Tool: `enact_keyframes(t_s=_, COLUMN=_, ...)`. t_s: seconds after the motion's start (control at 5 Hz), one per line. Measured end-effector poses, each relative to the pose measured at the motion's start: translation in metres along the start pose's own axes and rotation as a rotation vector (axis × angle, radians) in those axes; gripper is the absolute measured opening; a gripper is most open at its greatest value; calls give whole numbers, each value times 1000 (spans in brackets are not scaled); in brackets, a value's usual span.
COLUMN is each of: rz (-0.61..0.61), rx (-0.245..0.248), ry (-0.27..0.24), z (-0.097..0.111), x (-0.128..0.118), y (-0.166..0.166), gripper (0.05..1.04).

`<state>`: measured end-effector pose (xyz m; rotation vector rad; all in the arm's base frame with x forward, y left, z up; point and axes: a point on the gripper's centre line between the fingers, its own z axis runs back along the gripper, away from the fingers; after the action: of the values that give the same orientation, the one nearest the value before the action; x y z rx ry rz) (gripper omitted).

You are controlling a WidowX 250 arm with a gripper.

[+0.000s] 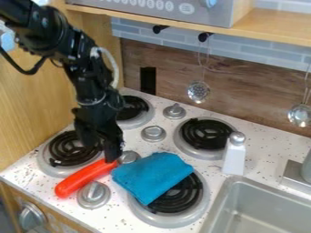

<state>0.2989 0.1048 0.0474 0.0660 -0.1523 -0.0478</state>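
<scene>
Nearest, a smooth red-orange rounded cylinder (84,179) lies at the black two-finger gripper (108,155); whether it is clenched or released, I cannot tell. Just beside it, a folded turquoise cloth (153,176) drapes over a black coiled burner (187,193), which supports it. Beyond, a perforated metal ladle (198,92) hangs.

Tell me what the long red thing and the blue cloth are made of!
The long red thing looks like smooth plastic or maybe rubber: even colour, soft shine. The blue cloth seems to be matte fabric, going by its soft creases.
</scene>
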Motion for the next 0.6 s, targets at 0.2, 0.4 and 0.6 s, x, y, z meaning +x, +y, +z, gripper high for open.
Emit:
enact_keyframes(t_s=0.2, rz=13, rx=31, ry=15, z=-13, x=-8, y=4, gripper=1001)
enact_keyframes(t_s=0.4, rz=38, rx=68, ry=16, z=-20, x=-15, y=13, gripper=1001)
enact_keyframes(t_s=0.6, rz=74, rx=100, ry=29, z=-30, x=-22, y=20, gripper=1001)
